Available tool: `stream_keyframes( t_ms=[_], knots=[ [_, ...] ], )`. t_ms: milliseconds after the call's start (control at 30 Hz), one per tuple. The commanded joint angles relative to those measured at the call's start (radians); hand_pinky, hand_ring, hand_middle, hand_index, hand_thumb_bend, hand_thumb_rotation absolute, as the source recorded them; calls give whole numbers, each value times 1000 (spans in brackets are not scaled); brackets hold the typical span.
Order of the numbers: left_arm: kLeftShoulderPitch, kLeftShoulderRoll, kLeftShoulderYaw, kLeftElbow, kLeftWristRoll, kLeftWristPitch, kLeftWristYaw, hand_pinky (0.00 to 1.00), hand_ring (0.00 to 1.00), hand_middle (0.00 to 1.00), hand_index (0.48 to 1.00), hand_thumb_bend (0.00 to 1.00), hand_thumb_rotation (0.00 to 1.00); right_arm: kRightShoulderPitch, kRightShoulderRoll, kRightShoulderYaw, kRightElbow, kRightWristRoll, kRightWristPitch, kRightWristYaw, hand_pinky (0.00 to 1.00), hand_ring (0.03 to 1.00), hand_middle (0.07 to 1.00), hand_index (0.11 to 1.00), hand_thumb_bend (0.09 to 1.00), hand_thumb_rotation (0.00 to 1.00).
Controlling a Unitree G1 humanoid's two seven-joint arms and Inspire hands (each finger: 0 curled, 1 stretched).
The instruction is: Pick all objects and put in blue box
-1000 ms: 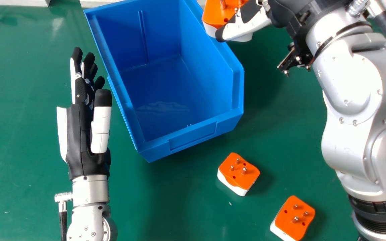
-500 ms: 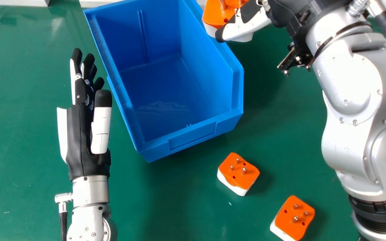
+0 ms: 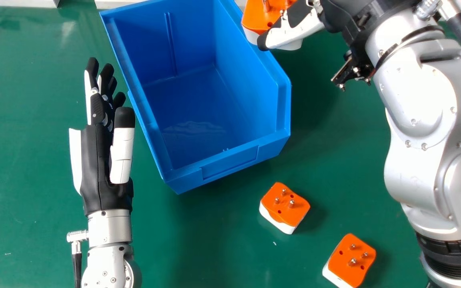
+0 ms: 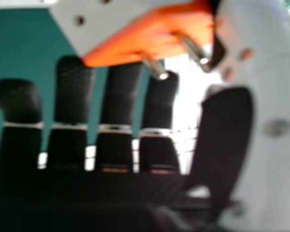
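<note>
At the head view's top, my right hand (image 3: 294, 30) pinches an orange and white plug adapter (image 3: 259, 18) above the right rim of the blue box (image 3: 226, 160). In the right hand view, the right hand (image 4: 227, 130) has its thumb against the adapter (image 4: 159, 34), whose metal pins show. Two more adapters lie pins up on the green table: one (image 3: 284, 204) just in front of the box, another (image 3: 350, 260) nearer and farther right. The left hand (image 3: 98, 160), fingers straight, is left of the box, holding nothing. The box's visible floor is bare.
The silver right forearm (image 3: 418, 96) spans the right side, beyond the two adapters. A pale edge strip (image 3: 414, 8) runs behind the green table (image 3: 214, 240). Dark cable bits are at the far left corner.
My left hand has shifted very slightly to the right. The right hand and its adapter have stayed put, as have the box and the two adapters on the table.
</note>
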Motion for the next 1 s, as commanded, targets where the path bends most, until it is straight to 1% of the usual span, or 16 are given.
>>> stream_keyframes(
  t_ms=[0,67,133,267,333,400,600,667,800,900,967],
  knots=[
    [-4,0,-1,-11,8,-24,1,951,977,976,987,951,914,-41,-4,-18,-15,2,-10,-22,166,328,444,528,510,0],
    [-4,-1,-2,-11,12,-24,5,951,977,976,987,951,914,-40,-4,-18,-15,2,-10,-22,166,328,444,528,510,0],
    [-5,0,-2,-8,14,-28,7,950,977,976,986,952,915,-40,-4,-18,-15,3,-11,-23,166,328,444,528,510,0],
    [-8,-1,-2,-3,10,-30,4,947,975,975,986,950,919,-39,-6,-19,-14,5,-12,-25,166,328,444,528,510,0],
    [-8,-2,-2,-2,9,-28,5,947,975,975,986,949,919,-39,-7,-20,-13,6,-13,-25,166,328,444,528,510,0],
    [-6,-2,-3,-5,13,-24,8,948,976,975,987,952,919,-39,-8,-21,-13,8,-13,-26,166,328,444,528,510,0],
    [-8,-3,-4,-1,6,-33,0,951,978,978,989,953,920,-39,-10,-22,-13,10,-13,-27,166,328,444,528,510,0],
    [-7,-4,-4,-3,4,-30,-1,951,978,978,989,953,920,-38,-11,-22,-14,11,-13,-27,166,328,444,528,510,0],
    [-7,-3,-4,0,4,-30,-2,952,979,979,989,952,919,-38,-13,-20,-15,14,-11,-28,166,328,444,528,510,0],
    [-7,-4,-4,1,7,-32,1,953,980,979,990,954,918,-38,-14,-20,-15,14,-10,-28,166,328,444,528,510,0],
    [-7,-4,-5,0,6,-30,-1,952,979,979,989,954,918,-38,-14,-19,-15,14,-10,-29,166,328,444,528,510,0]
  ],
)
